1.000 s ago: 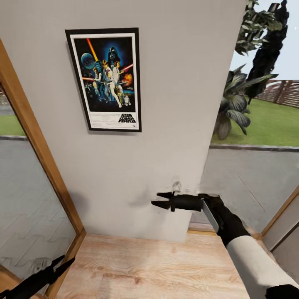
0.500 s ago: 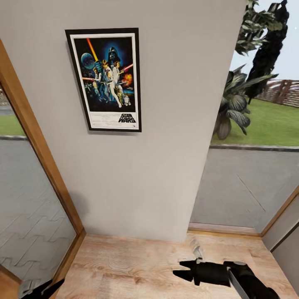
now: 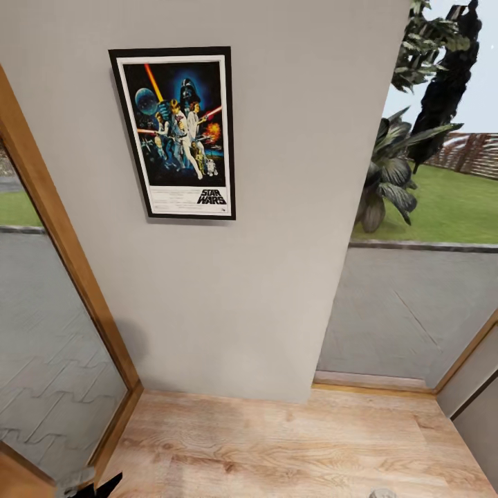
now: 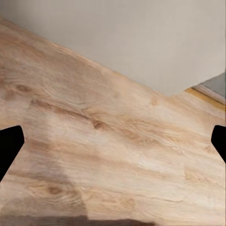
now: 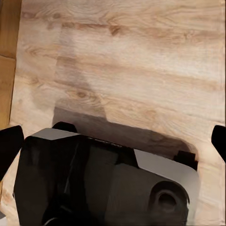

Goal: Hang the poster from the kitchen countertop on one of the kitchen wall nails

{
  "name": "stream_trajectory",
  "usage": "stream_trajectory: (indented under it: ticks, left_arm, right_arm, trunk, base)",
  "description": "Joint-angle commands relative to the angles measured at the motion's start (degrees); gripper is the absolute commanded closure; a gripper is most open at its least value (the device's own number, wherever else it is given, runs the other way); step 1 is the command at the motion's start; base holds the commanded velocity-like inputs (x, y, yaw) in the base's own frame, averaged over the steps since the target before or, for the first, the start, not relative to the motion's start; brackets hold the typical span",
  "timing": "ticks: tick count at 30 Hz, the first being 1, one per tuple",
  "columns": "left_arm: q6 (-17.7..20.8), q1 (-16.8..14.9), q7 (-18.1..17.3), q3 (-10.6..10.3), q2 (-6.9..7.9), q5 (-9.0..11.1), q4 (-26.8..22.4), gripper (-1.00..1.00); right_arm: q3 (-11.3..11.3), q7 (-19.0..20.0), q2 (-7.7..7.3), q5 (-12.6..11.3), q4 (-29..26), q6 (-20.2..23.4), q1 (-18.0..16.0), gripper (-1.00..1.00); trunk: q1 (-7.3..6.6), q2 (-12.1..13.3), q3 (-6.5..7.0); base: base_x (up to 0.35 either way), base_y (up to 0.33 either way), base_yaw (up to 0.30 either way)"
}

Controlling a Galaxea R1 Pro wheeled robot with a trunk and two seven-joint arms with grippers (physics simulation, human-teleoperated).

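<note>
The Star Wars poster (image 3: 178, 131) hangs upright and flat against the light-grey wall (image 3: 297, 180), high on the left in the head view. No nail shows around it, and the kitchen countertop is out of view. My left gripper (image 4: 113, 141) is open, its fingertips (image 4: 9, 143) wide apart over bare wood floor; one dark fingertip (image 3: 104, 484) pokes in at the head view's lower edge. My right gripper (image 5: 113, 139) is open too, pointing down at the floor, with nothing between its fingertips (image 5: 9, 143). Both grippers are far below the poster.
A wooden door frame (image 3: 62, 235) with glass runs down the left of the wall. Right of the wall, a glass pane shows a plant (image 3: 394, 173) and lawn outside. Light wood floor (image 3: 277, 443) lies below. My dark base (image 5: 103, 183) sits under the right gripper.
The right arm has dropped from beside the wall, down and out of the head view. The left gripper has sunk lower as well. The poster has stayed put on the wall.
</note>
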Motion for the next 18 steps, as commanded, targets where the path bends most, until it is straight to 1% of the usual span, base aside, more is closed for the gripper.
stream_trajectory:
  ticks: [1,2,4,5,7,8,10,11,13,16,17,18]
  left_arm:
    - [-0.4,-0.1,1.5,-0.5,-0.29,0.2,0.1,-1.00]
    - [-0.4,-0.1,5.4,-0.7,-0.89,0.1,0.1,-1.00]
    - [-0.4,-0.1,9.9,-0.8,-1.63,0.0,0.1,-1.00]
    - [-0.4,-0.1,14.5,-0.8,-2.44,-0.2,0.1,-1.00]
    - [-0.4,0.0,18.7,-0.9,-3.22,-0.3,0.1,-1.00]
    - [-0.5,0.0,21.8,-0.9,-3.78,-0.5,0.1,-1.00]
    - [-0.5,0.1,24.7,-1.0,-4.34,-1.0,0.1,-1.00]
    - [-0.5,0.2,25.3,-1.0,-4.46,-1.4,0.1,-1.00]
    - [-0.5,0.6,26.8,-1.0,-4.68,-3.2,0.1,-1.00]
    - [-0.5,0.7,28.9,-1.0,-4.73,-4.5,0.2,-1.00]
    - [-0.5,0.8,31.1,-1.0,-4.75,-5.0,0.2,-1.00]
    - [-0.5,0.9,32.2,-1.0,-4.78,-5.3,0.2,-1.00]
  right_arm:
    - [0.3,-0.9,-0.05,-0.6,0.6,0.4,0.0,-1.00]
    - [0.3,-2.9,-0.01,-0.6,1.8,0.4,0.0,-1.00]
    - [0.4,-5.1,0.04,-0.6,2.9,0.4,0.0,-1.00]
    - [0.4,-7.2,0.18,-0.7,3.8,0.4,0.0,-1.00]
    - [0.4,-9.2,0.37,-0.7,4.6,0.3,0.0,-1.00]
    - [0.4,-10.8,0.57,-0.7,5.1,0.3,0.0,-1.00]
    - [0.4,-12.4,0.74,-0.7,5.6,0.3,0.0,-1.00]
    - [0.4,-12.8,0.78,-0.7,5.7,0.3,0.0,-1.00]
    - [0.4,-13.6,0.82,-0.7,5.9,0.3,0.0,-1.00]
    - [0.4,-14.0,0.83,-0.7,6.0,0.3,0.0,-1.00]
    - [0.4,-14.7,0.83,-0.7,6.1,0.1,0.0,-1.00]
    - [0.4,-15.4,0.83,-0.7,6.1,-0.3,0.0,-1.00]
  trunk:
    - [0.03,-0.1,-0.12]
    - [0.03,-0.1,-0.12]
    - [0.03,-0.1,-0.12]
    - [0.03,-0.1,-0.12]
    - [0.03,-0.1,-0.11]
    - [0.03,-0.1,-0.07]
    - [0.03,-0.1,0.04]
    - [0.03,-0.1,0.11]
    - [0.03,-0.1,0.28]
    - [0.03,-0.1,0.55]
    - [0.03,-0.1,0.64]
    - [0.03,-0.1,0.73]
  base:
    - [0.000,0.000,0.000]
    - [0.000,0.000,0.000]
    - [0.000,0.000,0.000]
    - [0.000,0.000,0.000]
    - [0.000,0.000,0.000]
    - [0.000,0.000,0.000]
    - [0.000,0.000,0.000]
    - [0.000,0.000,0.000]
    - [0.000,0.000,0.000]
    - [0.000,0.000,0.000]
    - [0.000,0.000,0.000]
    - [0.000,0.000,0.000]
